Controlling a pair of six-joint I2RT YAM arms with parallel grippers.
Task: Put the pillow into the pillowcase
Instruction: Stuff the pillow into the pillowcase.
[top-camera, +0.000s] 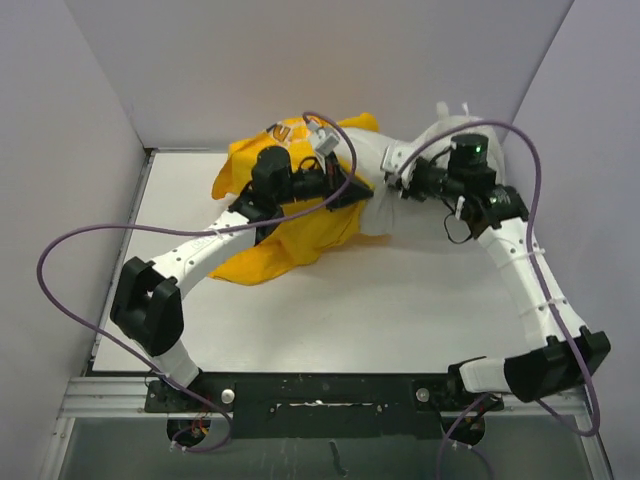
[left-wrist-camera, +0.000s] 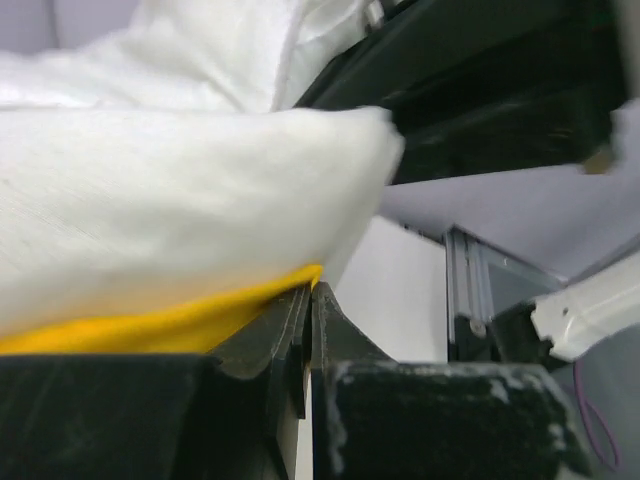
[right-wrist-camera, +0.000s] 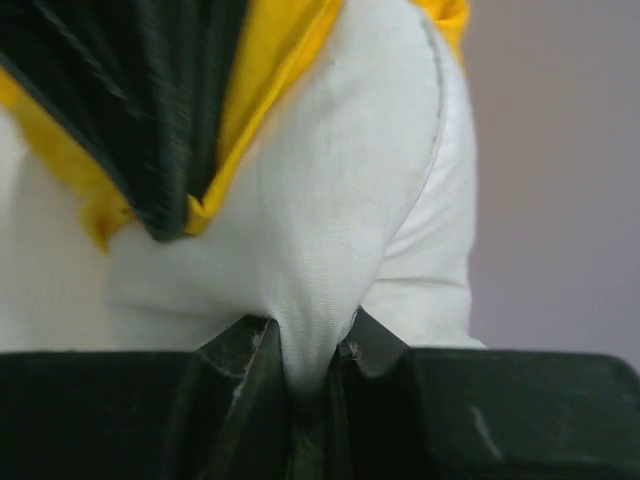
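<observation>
- The left arm (top-camera: 200, 245) rises from its base at the near-left edge, bends at a raised elbow and stretches its forearm up and to the right across the worktop (top-camera: 400, 300), over the pillowcase.
- The left hand (left-wrist-camera: 308, 295) has its two fingers pressed together with no gap. The yellow hem of the pillowcase (left-wrist-camera: 150, 325) runs into their tips and is pinched there.
- Seen from the left wrist, the pillow (left-wrist-camera: 150, 200) bulges white right above that yellow hem, resting against it.
- The right arm (top-camera: 525, 270) goes out to the right from its base, folds at an elbow near the right edge, then reaches up and back, its wrist turned to the left towards the other hand.
- The right hand (right-wrist-camera: 310, 365) is nearly closed on a bunched fold of the pillow's white cloth, which is squeezed between the two fingers and swells out above them.
- From the right wrist, the left hand's dark fingers are just beyond the pillow, with yellow cloth draped on both sides of them.
- From above, the pillowcase hangs crumpled over the far middle of the worktop, and the pillow sticks out of its right side towards the back corner.
- The two hands are close together, between pillowcase and pillow.
</observation>
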